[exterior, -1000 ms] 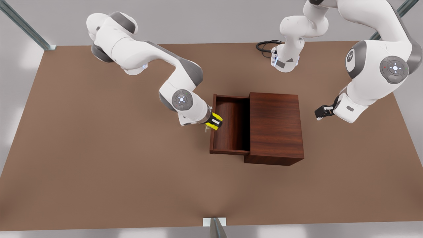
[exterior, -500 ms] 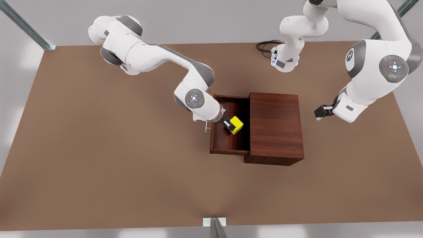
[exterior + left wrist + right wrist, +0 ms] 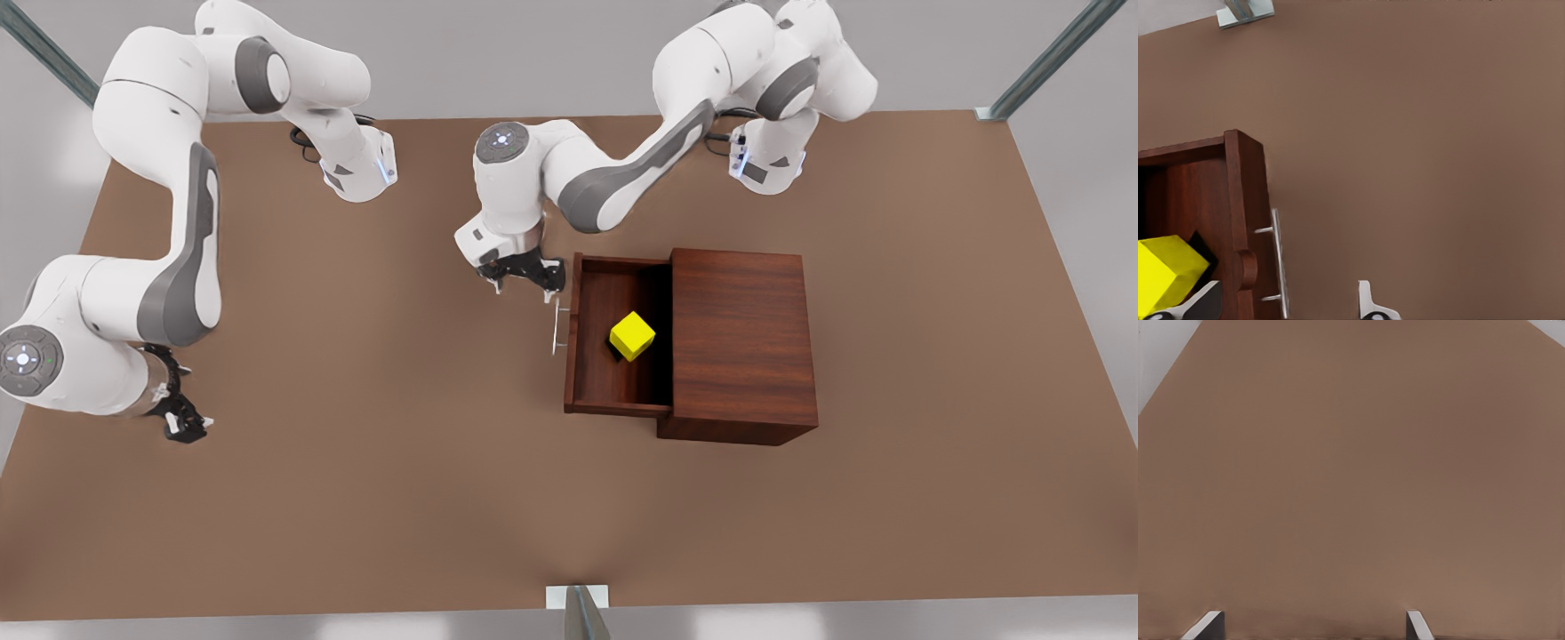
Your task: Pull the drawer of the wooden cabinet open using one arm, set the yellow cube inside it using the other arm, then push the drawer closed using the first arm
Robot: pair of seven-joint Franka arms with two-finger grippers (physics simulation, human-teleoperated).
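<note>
Left wrist view crops the yellow cube (image 3: 1161,273) inside the drawer (image 3: 1238,220).

Wooden cabinet (image 3: 742,342) and drawer (image 3: 613,373): polished dark red-brown wood, visible grain. Handle (image 3: 557,327): thin bright metal bar. Yellow cube (image 3: 632,335): smooth, plain, matt. Table (image 3: 356,498): matt brown, uniform. Arm shells: glossy white.

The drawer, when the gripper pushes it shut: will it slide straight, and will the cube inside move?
The drawer is probably rigid wood and should slide straight if pushed near its handle. An off-centre push from the left gripper might skew it. The yellow cube sits flat, so it will likely shift little and not roll.
</note>
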